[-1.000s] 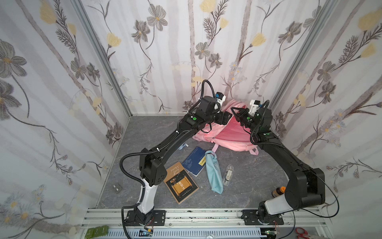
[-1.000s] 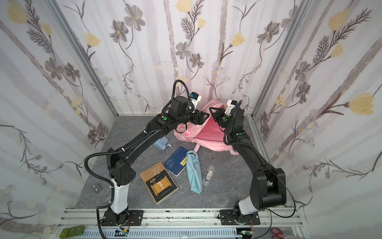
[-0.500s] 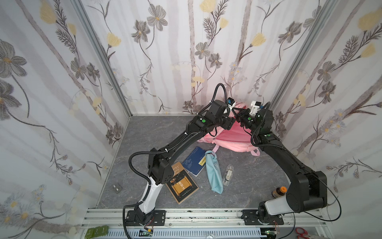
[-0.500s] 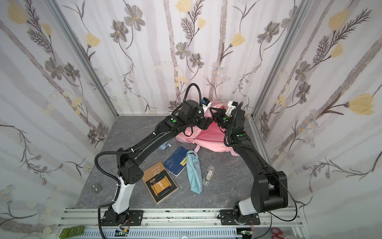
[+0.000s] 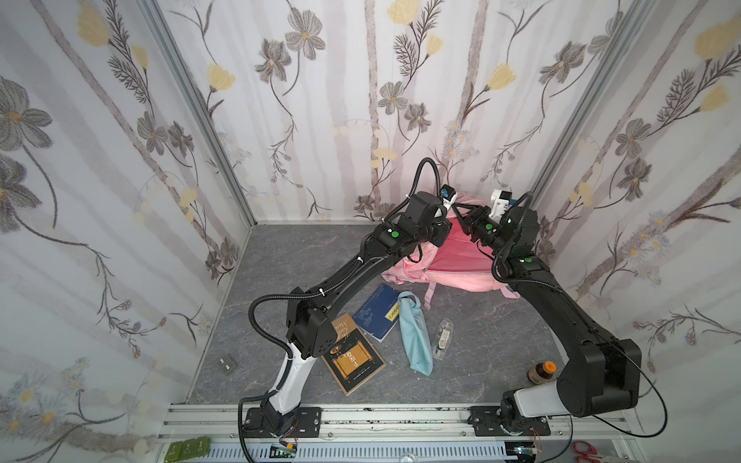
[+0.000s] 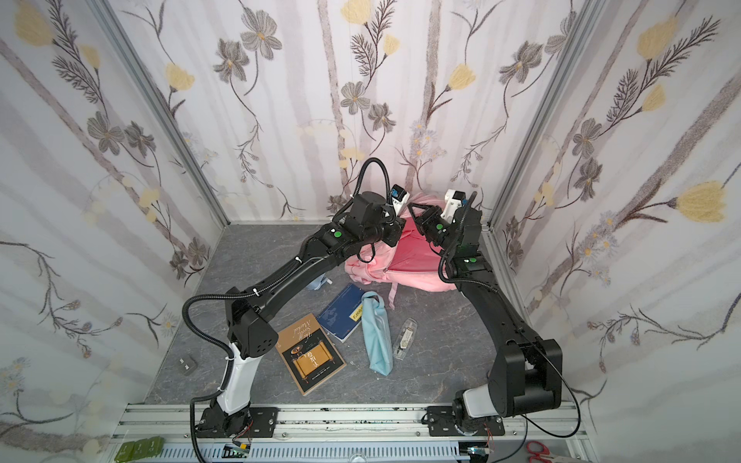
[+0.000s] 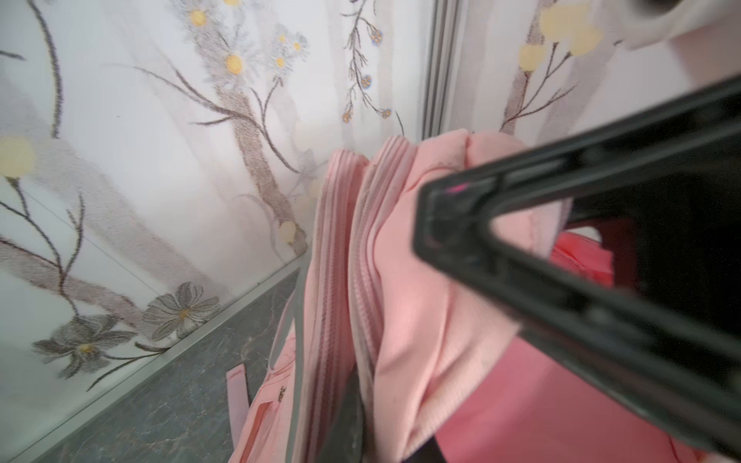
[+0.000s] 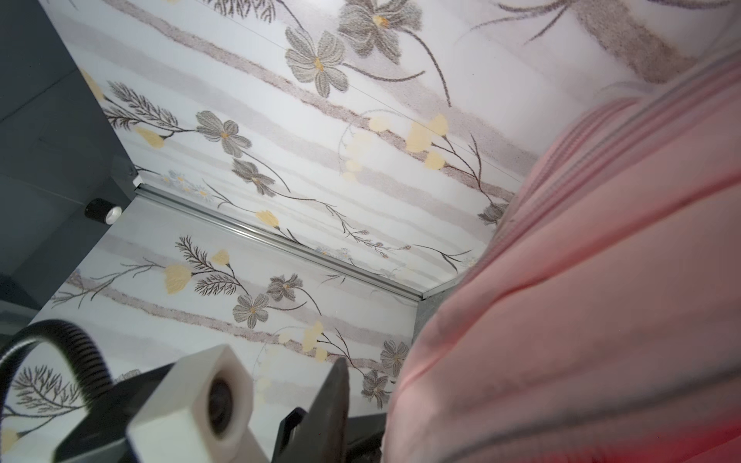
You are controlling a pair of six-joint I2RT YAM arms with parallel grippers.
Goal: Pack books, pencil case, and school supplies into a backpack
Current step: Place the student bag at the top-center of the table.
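Note:
The pink backpack [image 5: 461, 272] sits slumped at the back wall, its main compartment gaping. My left gripper [image 5: 454, 211] is shut on the fabric of its top rim [image 7: 401, 320]. My right gripper [image 5: 464, 219] is right beside it at the same rim, jaws partly apart; one finger [image 8: 335, 405] shows and pink fabric hides the other. On the floor in front lie the brown book [image 5: 355, 356], the navy book [image 5: 377, 312], the light-blue pencil case [image 5: 417, 336] and the clear oblong case [image 5: 442, 342]. The pale-blue boxy item [image 6: 318, 284] peeks out from behind my left arm.
A small bottle with an orange cap [image 5: 542, 371] stands by the right arm's base. A small grey item [image 5: 227, 366] lies at the front left. The back wall and right corner post stand close behind the backpack. The left arm stretches over the books.
My left gripper has swung right to the backpack's top rim and closed on the fabric. My right gripper's jaws, shut before, have come apart.

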